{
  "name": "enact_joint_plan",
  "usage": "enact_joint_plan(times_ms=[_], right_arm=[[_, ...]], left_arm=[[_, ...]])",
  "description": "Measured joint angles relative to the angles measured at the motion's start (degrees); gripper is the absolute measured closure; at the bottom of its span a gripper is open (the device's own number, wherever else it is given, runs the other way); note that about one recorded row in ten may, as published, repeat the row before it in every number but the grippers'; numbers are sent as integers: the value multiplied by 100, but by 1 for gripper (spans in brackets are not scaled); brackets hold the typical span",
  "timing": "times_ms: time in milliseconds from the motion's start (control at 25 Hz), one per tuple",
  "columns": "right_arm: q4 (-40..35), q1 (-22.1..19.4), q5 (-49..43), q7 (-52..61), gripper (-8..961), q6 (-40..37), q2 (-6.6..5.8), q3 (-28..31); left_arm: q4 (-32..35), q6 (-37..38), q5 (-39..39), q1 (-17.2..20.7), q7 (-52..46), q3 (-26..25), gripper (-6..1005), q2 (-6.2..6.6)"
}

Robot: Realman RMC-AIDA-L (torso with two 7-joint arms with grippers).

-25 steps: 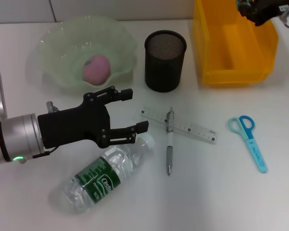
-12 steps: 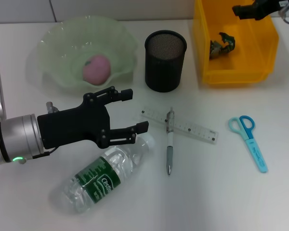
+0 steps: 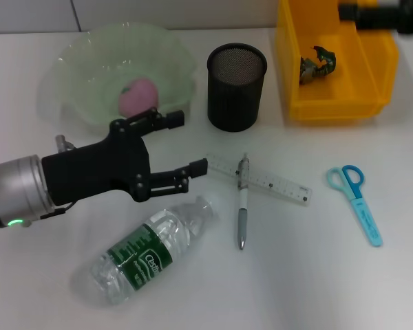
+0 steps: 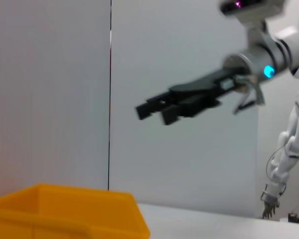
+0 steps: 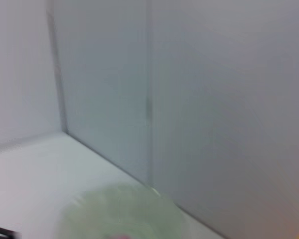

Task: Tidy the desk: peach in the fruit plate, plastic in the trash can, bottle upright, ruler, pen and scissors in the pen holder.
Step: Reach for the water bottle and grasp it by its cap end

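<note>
left gripper (image 3: pixel 182 144) hovers w/ fingers spread, holding nothing, between the bowl (image 3: pixel 76 82) and the bottle (image 3: pixel 150 252), just left of the ruler (image 3: pixel 275 183). bottle lies on its side on the tabletop (image 3: pixel 310 275), cap end nearest the gripper. peach (image 3: pixel 138 96) sits in the bowl. pen holder (image 3: pixel 236 86) stands upright right of the bowl. pen (image 3: pixel 242 206) lies across the ruler, touching it. scissors (image 3: pixel 356 203) lie flat well right of the pen. crumpled plastic (image 3: pixel 316 63) rests inside the yellow bin (image 3: pixel 299 69), right of the pen holder. right gripper (image 3: pixel 354 12) is over the bin's far edge; its fingers (image 4: pixel 152 107) are spread open.
</note>
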Motion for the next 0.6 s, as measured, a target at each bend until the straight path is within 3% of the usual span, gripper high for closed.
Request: enact_joint_plan(times_ms=[40, 160, 200, 240, 280, 320, 400, 440, 480, 520, 560, 600], right_arm=[[0, 0, 0, 0, 182, 0, 0, 0], [267, -842, 1086, -947, 180, -246, 6, -93], [756, -1177, 1465, -1607, 179, -512, 15, -78], [756, -1177, 1465, -1607, 178, -512, 15, -78], [1519, -1393, 1840, -2242, 177, -741, 12, -53], [1519, -1393, 1840, -2242, 177, -741, 12, -53], [2613, -1495, 2191, -3186, 177, -1100, -12, 147], [2613, -1495, 2191, -3186, 177, -1100, -12, 147], [3237, -1472, 2218, -3725, 177, -1384, -20, 466], [3237, -1472, 2218, -3725, 177, -1384, -20, 466], [3499, -1447, 2209, -3901, 177, -1483, -20, 614], [3893, -1401, 2184, -4090, 177, -1572, -31, 857]], left_arm=[[0, 0, 0, 0, 0, 0, 138, 0], [7, 221, -5, 34, 24, -150, 138, 2], [10, 313, -9, 47, 14, -214, 138, 3], [12, 438, -11, 61, 9, -301, 138, 2], [14, 602, -21, 78, 5, -421, 138, -1], [18, 816, -31, 89, -12, -544, 138, -5], [178, 1154, -58, 111, -318, -694, 138, -12], [178, 1154, -58, 111, -318, -694, 138, -12], [434, 1163, -60, 138, -701, -681, 138, -20], [1084, 830, 32, 219, -1672, -439, 138, -30], [1084, 830, 32, 219, -1672, -439, 138, -30], [1880, 229, 248, 363, -2814, 53, 138, -25]])
